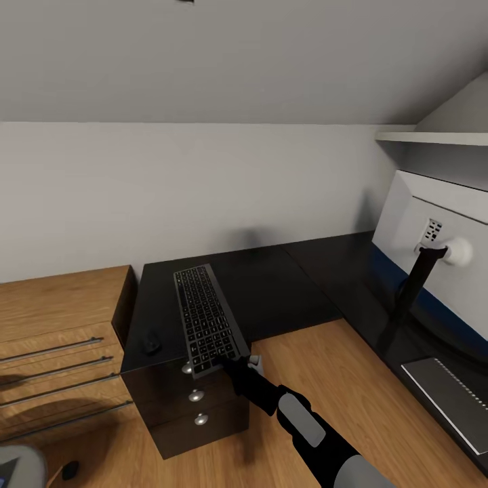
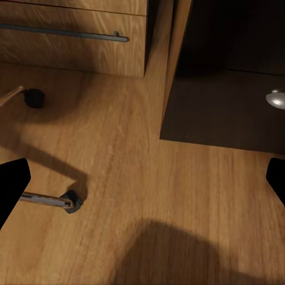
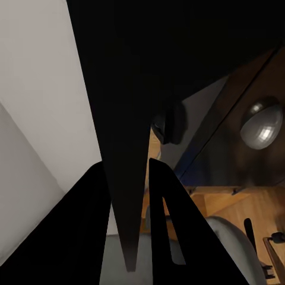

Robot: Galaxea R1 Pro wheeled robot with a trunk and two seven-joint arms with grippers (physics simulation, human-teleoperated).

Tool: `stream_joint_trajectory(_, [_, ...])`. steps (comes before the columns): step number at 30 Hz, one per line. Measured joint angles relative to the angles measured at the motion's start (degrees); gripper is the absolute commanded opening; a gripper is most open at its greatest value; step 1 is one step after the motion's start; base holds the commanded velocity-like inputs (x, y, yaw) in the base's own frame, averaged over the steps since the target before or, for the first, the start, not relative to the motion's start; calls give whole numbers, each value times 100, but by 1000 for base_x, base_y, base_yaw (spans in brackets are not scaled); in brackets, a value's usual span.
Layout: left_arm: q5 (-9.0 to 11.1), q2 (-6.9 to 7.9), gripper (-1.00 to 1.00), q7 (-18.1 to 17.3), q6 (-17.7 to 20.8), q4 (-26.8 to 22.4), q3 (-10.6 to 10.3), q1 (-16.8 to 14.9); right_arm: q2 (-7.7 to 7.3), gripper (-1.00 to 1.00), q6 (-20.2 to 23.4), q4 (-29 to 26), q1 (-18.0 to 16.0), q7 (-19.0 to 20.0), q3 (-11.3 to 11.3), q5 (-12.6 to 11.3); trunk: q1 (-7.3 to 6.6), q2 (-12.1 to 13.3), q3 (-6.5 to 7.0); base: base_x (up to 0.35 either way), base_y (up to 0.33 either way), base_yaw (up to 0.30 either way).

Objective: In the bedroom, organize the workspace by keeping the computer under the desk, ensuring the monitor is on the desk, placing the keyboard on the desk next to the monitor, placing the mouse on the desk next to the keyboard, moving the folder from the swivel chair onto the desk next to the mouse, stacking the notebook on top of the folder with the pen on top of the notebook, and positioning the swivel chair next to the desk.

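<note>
Tilted at centre frame over the drawer end, the keyboard (image 1: 203, 318) has its near end clamped by the right gripper (image 1: 234, 362). Left of it sits the mouse (image 1: 150, 343); the monitor (image 1: 434, 257) stands far right. The left gripper (image 2: 142, 184) hangs open over floor.

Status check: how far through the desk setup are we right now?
Early to midway. Done: the monitor stands on the desk, and the mouse sits on the desk's left end. In hand: the right gripper holds the keyboard by its near end, tilted over the drawer end, far from the monitor. Left: set the keyboard by the monitor, bring the mouse beside it, then the folder, notebook, pen and chair steps.
</note>
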Motion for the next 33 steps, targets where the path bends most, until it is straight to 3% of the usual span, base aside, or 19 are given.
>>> stream_joint_trajectory(6, [0, 0, 100, 0, 0, 0, 0, 0, 0, -100, 2, 0, 0, -7, 0, 1, 0, 0, 0, 0, 0, 0])
stream_joint_trajectory(7, [0, 0, 100, 0, 0, 0, 0, 0, 0, 100, 2, 0, 0, -7, 0, 0, 0, 0, 0, 0, 0, 0])
stream_joint_trajectory(26, [-7, 0, 100, -9, 2, 203, -31, 0, 0, 100, -1, 1, 0, 16, 8, -3, 0, 0, 0, -1, 0, 0])
stream_joint_trajectory(33, [-9, 5, 100, -10, 0, 222, -66, 0, 0, 100, -2, 0, 0, 17, 9, -2, 3, 0, 0, -207, 0, 0])
